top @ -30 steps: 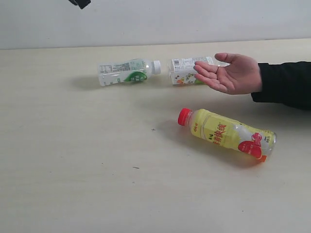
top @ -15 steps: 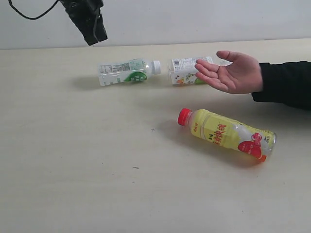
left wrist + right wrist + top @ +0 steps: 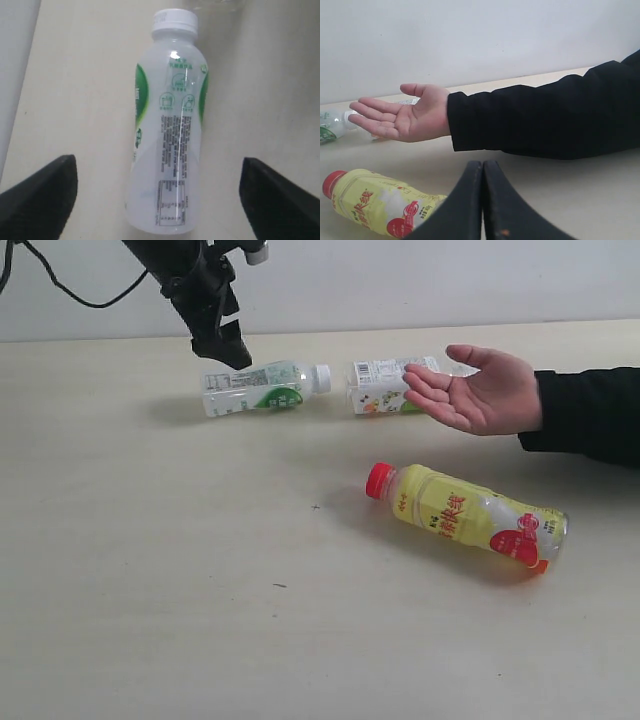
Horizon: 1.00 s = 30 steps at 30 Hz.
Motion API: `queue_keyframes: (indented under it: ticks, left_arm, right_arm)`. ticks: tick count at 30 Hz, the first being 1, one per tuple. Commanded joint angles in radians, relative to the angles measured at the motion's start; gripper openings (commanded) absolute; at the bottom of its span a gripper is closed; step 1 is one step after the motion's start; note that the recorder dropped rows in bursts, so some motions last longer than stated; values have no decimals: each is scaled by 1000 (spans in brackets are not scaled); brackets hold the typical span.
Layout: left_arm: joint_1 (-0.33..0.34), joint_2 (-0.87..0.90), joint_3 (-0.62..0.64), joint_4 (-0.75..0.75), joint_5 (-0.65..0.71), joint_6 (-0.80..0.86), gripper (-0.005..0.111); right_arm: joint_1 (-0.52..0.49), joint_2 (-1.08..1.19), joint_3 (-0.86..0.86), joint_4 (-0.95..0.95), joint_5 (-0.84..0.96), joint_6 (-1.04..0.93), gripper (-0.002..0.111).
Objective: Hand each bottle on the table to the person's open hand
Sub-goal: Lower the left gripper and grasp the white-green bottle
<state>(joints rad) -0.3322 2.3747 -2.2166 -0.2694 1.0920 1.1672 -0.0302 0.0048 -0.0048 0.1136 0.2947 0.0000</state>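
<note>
Two clear bottles with white-and-green labels lie on the table [image 3: 150,570] at the back: one [image 3: 262,387] on the left, another [image 3: 380,386] partly behind the person's open hand [image 3: 478,390]. My left gripper [image 3: 228,348] hangs open just above the left one; in the left wrist view that bottle [image 3: 170,130] lies between the wide-spread fingers [image 3: 42,192]. The yellow red-cap juice bottle [image 3: 470,518] lies on its side nearer the front. My right gripper [image 3: 482,167] is shut and empty, near the juice bottle [image 3: 380,205] and below the hand [image 3: 405,119]. The cola bottle is out of view.
A black sleeve [image 3: 590,412] reaches in from the right edge over the table. A white wall [image 3: 400,280] runs behind the table's back edge. A black cable [image 3: 70,290] trails from the left arm.
My left arm has come down from the top of the view toward the left white-and-green bottle. The bottles and the hand have stayed in place.
</note>
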Motion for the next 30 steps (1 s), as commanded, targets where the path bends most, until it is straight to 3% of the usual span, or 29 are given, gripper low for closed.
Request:
queue_keyframes:
  ticks: [1, 27, 29, 30]
  left_arm:
    - [2, 37, -5, -3, -22, 2, 82]
    - [2, 197, -5, -1, -171, 2, 82]
    - [2, 197, -5, -1, -171, 2, 79]
    - [2, 197, -5, -1, -173, 2, 73]
  right_arm:
    - [-5, -5, 5, -9, -11, 0, 0]
    - [-5, -5, 5, -9, -11, 0, 0]
    - [-5, -5, 5, -9, -11, 0, 0]
    - [-5, -5, 5, -9, -11, 0, 0]
